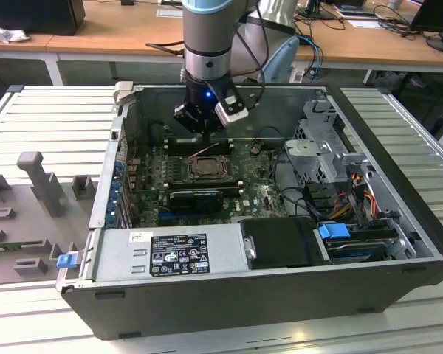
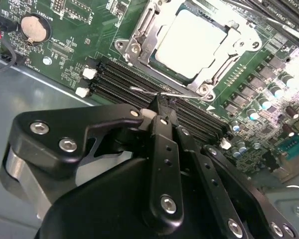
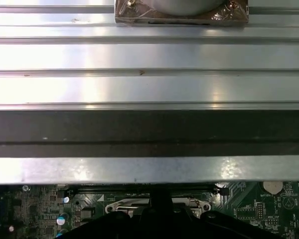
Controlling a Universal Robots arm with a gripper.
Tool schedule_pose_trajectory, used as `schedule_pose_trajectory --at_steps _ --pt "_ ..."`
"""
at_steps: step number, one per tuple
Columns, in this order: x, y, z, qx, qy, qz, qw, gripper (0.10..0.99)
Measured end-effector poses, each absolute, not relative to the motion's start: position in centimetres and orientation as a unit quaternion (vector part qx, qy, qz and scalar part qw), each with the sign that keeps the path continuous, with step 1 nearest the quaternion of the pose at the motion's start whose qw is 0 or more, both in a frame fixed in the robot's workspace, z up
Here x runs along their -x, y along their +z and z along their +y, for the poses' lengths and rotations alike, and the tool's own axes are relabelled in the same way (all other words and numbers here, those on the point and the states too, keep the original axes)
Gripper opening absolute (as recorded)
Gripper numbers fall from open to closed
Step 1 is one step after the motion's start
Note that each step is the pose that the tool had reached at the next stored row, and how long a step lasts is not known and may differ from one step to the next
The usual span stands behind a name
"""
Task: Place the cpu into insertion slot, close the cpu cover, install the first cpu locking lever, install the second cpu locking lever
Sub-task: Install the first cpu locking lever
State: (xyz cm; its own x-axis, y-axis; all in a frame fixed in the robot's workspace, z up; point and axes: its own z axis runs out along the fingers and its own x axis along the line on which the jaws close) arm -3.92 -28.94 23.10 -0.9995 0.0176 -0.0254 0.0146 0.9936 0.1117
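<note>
Second wrist view: cpu (image 2: 189, 42) seated in the insertion slot (image 2: 139, 47) under the cpu cover (image 2: 222, 62); gripper (image 2: 159, 107) fingers pinched together on the wire locking lever (image 2: 144, 91). The thin lever could slip free.

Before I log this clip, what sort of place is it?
Probably a lab or office workshop: wooden desks strung with cables, a ribbed aluminium workbench, and an opened black desktop computer case beneath the robot arm.

Pale matt metal cpu (image 2: 189, 42), shiny steel cpu cover (image 2: 139, 37), glossy green circuit board (image 2: 65, 45), matt black claw (image 2: 158, 107)
</note>
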Motion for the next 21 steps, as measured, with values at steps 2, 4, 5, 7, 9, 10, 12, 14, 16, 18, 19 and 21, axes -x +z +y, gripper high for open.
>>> schedule_pose_trajectory --at_steps 2,4,5,7,9,10,12,14,16,18,19,21 --pt "3.8 23.0 -28.9 -0.008 0.056 0.998 0.013 0.106" --pt "3.6 22.8 -28.9 -0.008 0.056 0.998 0.013 0.106" --pt "3.5 22.7 -28.9 -0.007 0.056 0.998 0.013 0.106" --pt "3.2 22.6 -28.9 -0.006 0.056 0.998 0.013 0.106" --pt "2.8 22.3 -28.9 -0.003 0.056 0.998 0.013 0.106" --pt "2.7 21.9 -28.9 0.003 0.056 0.998 0.013 0.106" --pt "2.5 21.6 -28.9 0.006 0.056 0.998 0.012 0.106" --pt "2.4 21.3 -28.9 0.006 0.056 0.998 0.012 0.106" --pt "2.3 21.2 -28.9 0.006 0.056 0.998 0.012 0.106" --pt "2.3 20.9 -28.9 0.006 0.056 0.998 0.012 0.106" --pt "2.3 20.8 -28.9 0.006 0.056 0.998 0.012 0.106" --pt "2.3 20.7 -28.9 0.006 0.055 0.998 0.012 0.106"
